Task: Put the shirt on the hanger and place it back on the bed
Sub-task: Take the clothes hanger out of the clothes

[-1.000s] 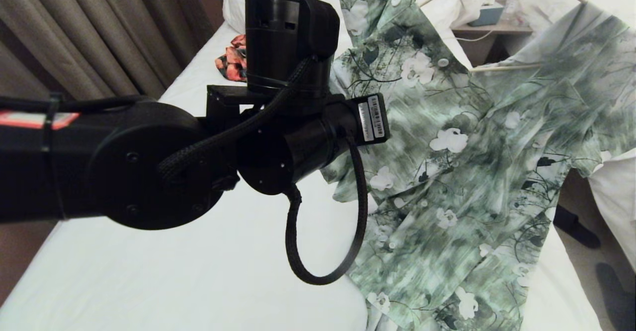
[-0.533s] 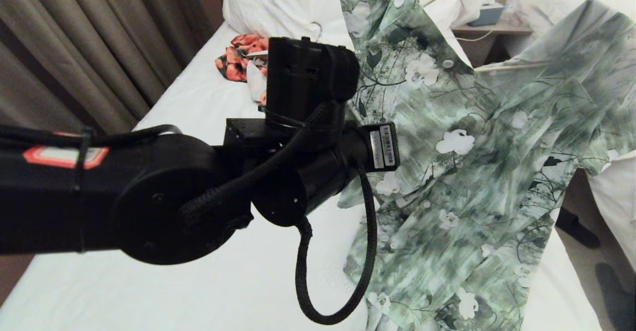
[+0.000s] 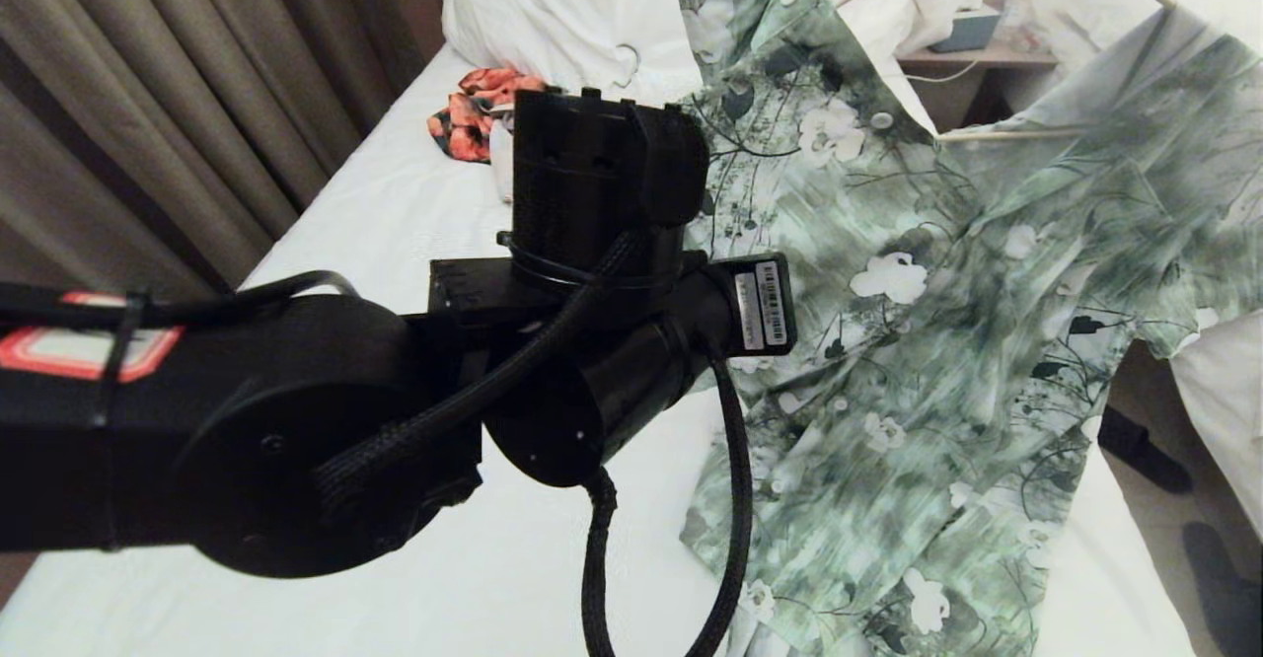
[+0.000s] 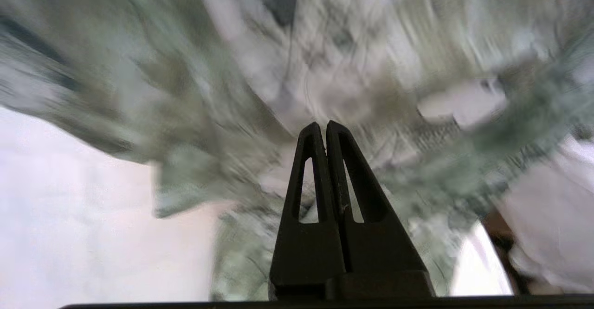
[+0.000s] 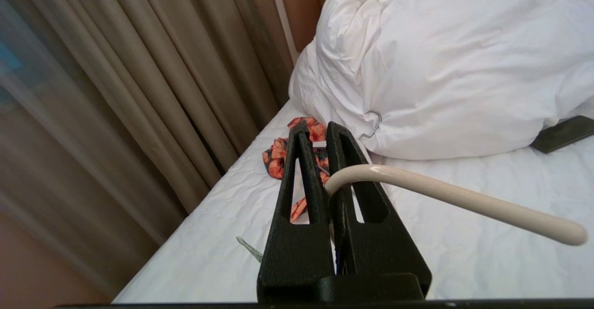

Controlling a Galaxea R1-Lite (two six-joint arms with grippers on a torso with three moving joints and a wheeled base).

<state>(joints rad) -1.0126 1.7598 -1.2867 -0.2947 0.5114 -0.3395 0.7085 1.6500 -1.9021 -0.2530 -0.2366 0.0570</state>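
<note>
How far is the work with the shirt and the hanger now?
Partly done: the shirt hangs in the air from the hanger, one shoulder seemingly on. In hand: the right gripper is shut on the hanger's hook; the left gripper is shut with shirt cloth at its tips, but a grip is unclear. Left: seat the other shoulder, then lay it on the bed.

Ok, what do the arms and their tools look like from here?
The left arm is matte black with round joint housings, a braided black cable looping below the wrist, a white barcode label and a red-and-white sticker under a black cable tie. The left tool and right tool are each a pair of black tapered fingers with slotted cut-outs.
</note>
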